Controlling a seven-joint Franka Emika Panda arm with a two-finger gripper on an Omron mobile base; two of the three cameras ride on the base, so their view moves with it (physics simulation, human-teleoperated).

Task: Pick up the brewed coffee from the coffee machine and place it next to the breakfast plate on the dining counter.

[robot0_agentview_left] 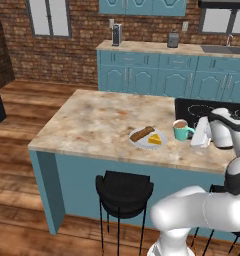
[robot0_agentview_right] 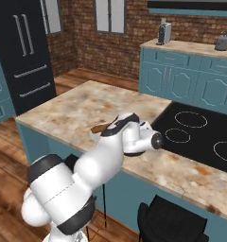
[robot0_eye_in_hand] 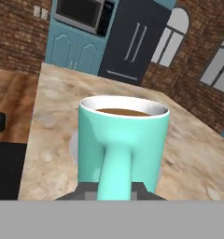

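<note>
On the dining counter (robot0_agentview_left: 92, 125), the mug of coffee (robot0_agentview_left: 181, 130) stood upright on the marbled top, just to the right of the breakfast plate (robot0_agentview_left: 148, 138) and just in front of the black cooktop (robot0_agentview_left: 192, 107). We saw a brown roll (robot0_agentview_left: 142, 133) and a yellow wedge (robot0_agentview_left: 154, 139) lying on the plate. Our gripper (robot0_agentview_left: 201, 134) was level with the mug on its right side, at the handle. From the hand camera the mug (robot0_eye_in_hand: 123, 144) was very close, its handle pointing straight back at us between the two dark fingertips (robot0_eye_in_hand: 86, 190) at the bottom, with brown coffee showing inside the white rim. We could not tell whether the fingers pressed the handle or stood slightly off it. From the right base camera our own arm hid the mug, and only the edge of the plate (robot0_agentview_right: 100, 128) with the roll showed past it. Far behind, on the back counter (robot0_agentview_left: 157, 48) against the brick wall, stood the coffee machine (robot0_agentview_left: 116, 34) and a small toaster (robot0_agentview_left: 173, 39). A black stool (robot0_agentview_left: 123, 192) stood at the near side of the dining counter.
</note>
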